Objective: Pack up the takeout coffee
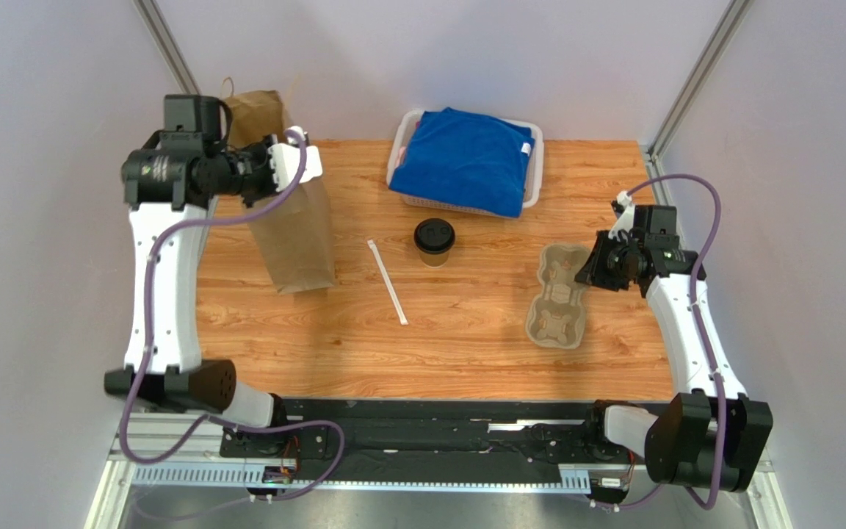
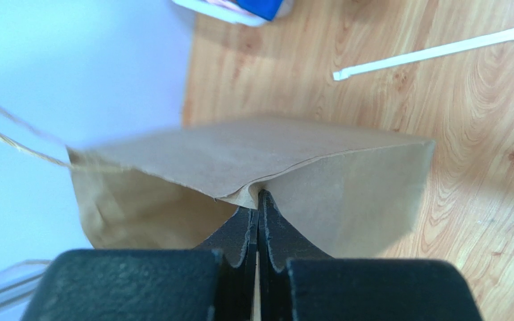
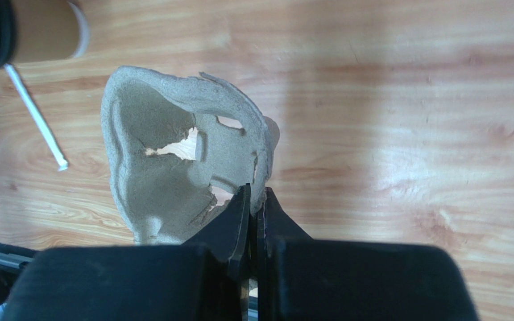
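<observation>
Left hand (image 2: 258,200), closed tight on the top edge of the paper bag (image 1: 297,237); right hand (image 3: 256,200), likewise pinched shut on the rim of the grey cup carrier (image 1: 560,295). Coffee cup (image 1: 434,240), lidded and upright, at the middle of the tabletop (image 1: 483,331), between bag and carrier, touching neither, near a white stirrer (image 1: 387,282). Likely step in hand: opening the bag's mouth. For a clean result, draw the pinched edge gently away from the far wall, base flat on the wood, without tearing the paper or toppling the bag.

The cup (image 1: 434,239) stands between bag (image 1: 301,237) on the left and carrier (image 1: 558,298) on the right, tray (image 1: 401,151) behind it.
</observation>
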